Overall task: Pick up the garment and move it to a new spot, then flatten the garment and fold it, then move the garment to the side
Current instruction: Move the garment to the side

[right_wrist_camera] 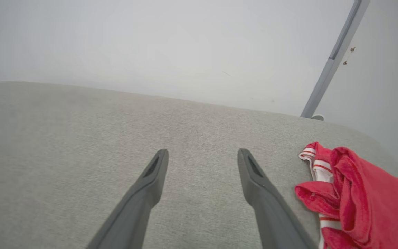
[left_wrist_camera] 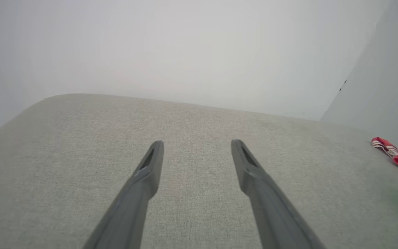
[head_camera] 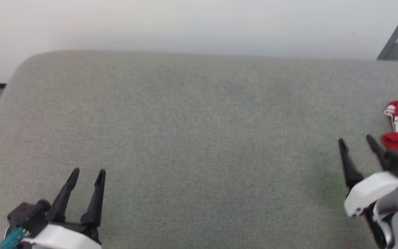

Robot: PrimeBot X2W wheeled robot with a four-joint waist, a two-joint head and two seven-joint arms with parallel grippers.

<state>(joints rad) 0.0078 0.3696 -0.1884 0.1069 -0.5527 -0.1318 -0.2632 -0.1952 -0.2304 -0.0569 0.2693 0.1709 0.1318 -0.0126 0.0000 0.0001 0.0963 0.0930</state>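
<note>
While the red soft-cloth T-shirt with white, red-striped sleeve trim [right_wrist_camera: 361,193] lies bunched in a heap at the right edge of the grey-green cloth-covered counter [head_camera: 192,138], neither flat nor folded, both arms hover over the near side with nothing in them. The left pincer [head_camera: 89,172] stands spread near the near-left corner, well apart from the garment. The right pincer [head_camera: 355,139] is also spread, its outer finger just beside the heap and, as far as the right wrist view shows, not touching it. The main risk, in my judgement, comes from where the heap sits. It is so close to the right edge that a sideways nudge from that outer finger, or a pinch that catches only a loose sleeve or one top layer, could drag the cloth over the edge or lift it in a dangling twist that is hard to spread flat afterwards. A pinch taken too low could also snag the counter's own woven cover along with the shirt. The head view cuts the garment at its border, so how far it reaches towards the edge cannot be told, which makes a blind grasp there less sure.
</note>
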